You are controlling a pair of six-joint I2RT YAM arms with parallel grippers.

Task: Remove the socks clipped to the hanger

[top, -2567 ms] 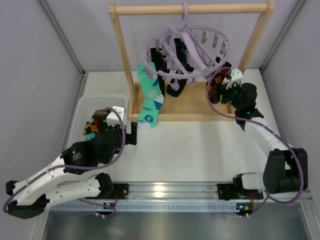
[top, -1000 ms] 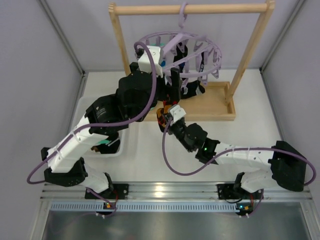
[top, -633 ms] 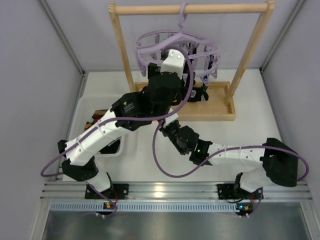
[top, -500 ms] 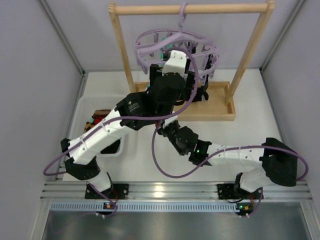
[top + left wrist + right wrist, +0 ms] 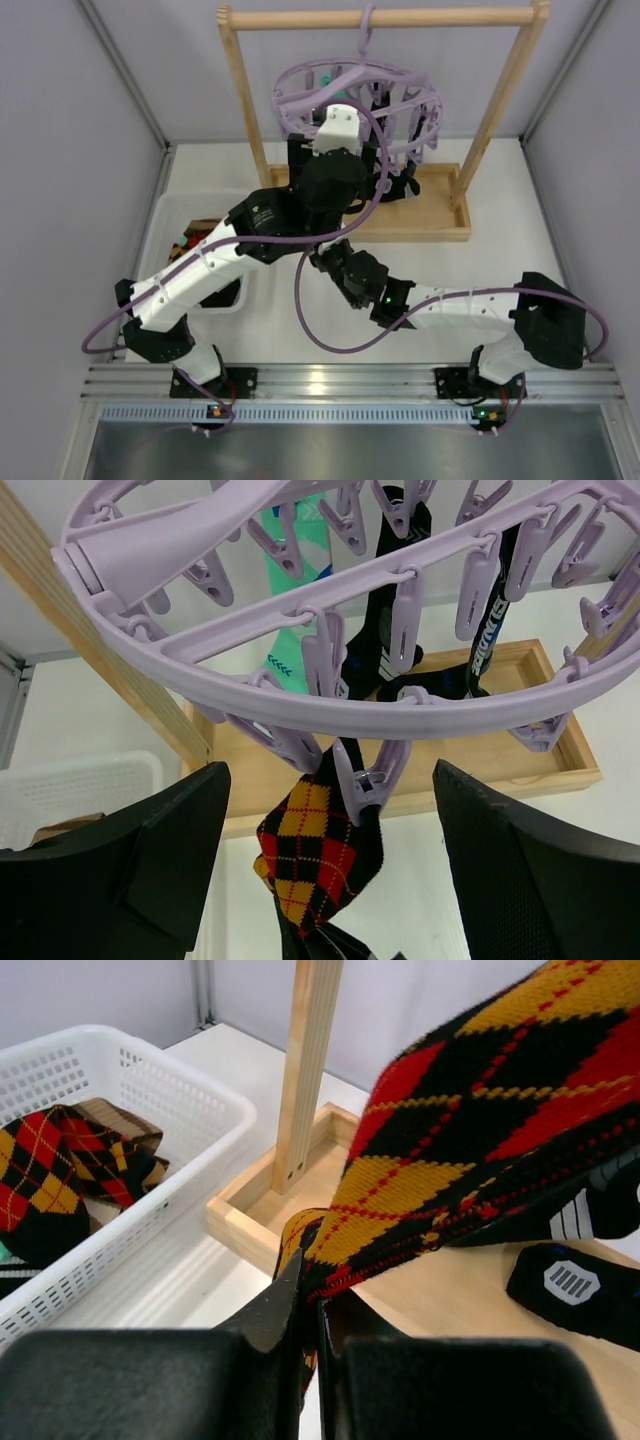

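The lavender hanger [image 5: 300, 695] hangs from the wooden rack's bar, its ring [image 5: 355, 85] above my left arm. A red, yellow and black argyle sock [image 5: 320, 855] dangles from one clip [image 5: 368, 780]. My left gripper [image 5: 330, 772] is open just below the ring, with one finger on each side of that clip and sock and touching neither. My right gripper [image 5: 310, 1285] is shut on the lower edge of the same argyle sock [image 5: 500, 1080], pulling it taut. A teal sock [image 5: 295, 590] and black socks [image 5: 385, 630] stay clipped further back.
A white basket [image 5: 120, 1070] at the left holds removed socks [image 5: 60, 1160]; it also shows in the top view [image 5: 165, 215]. The wooden rack's post [image 5: 310, 1060] and base tray [image 5: 430, 215] stand close behind both arms. My right arm passes under the left.
Over the last few seconds my left arm swung from left of the hanger to under the ring, and its jaws narrowed a little. The right gripper closed on the argyle sock.
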